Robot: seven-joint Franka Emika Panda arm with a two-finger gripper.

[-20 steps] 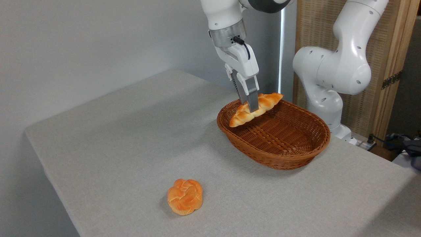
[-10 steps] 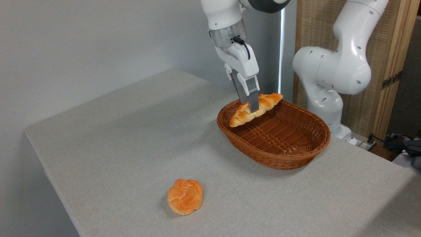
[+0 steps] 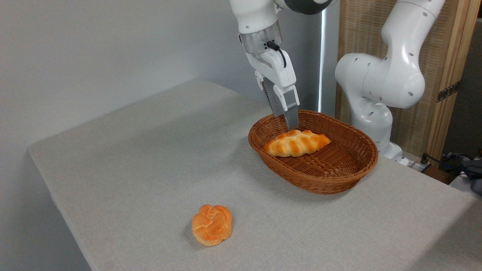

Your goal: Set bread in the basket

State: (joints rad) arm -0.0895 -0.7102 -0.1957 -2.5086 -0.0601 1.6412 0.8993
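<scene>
The bread (image 3: 297, 143) lies inside the basket (image 3: 340, 180), towards its left end. The pincer (image 3: 288, 119) hangs just above it, empty; how far its jaws are parted cannot be told.

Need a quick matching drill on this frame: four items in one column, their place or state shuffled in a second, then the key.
Items
1. bread
2. round bun
3. basket
4. tool

Places or states
A. lying alone on the table near its front edge
B. above the loaf, holding nothing
C. lying inside the wicker, released
D. standing on the table toward the right, beside the robot's base

Pairs: 1-C, 2-A, 3-D, 4-B
</scene>
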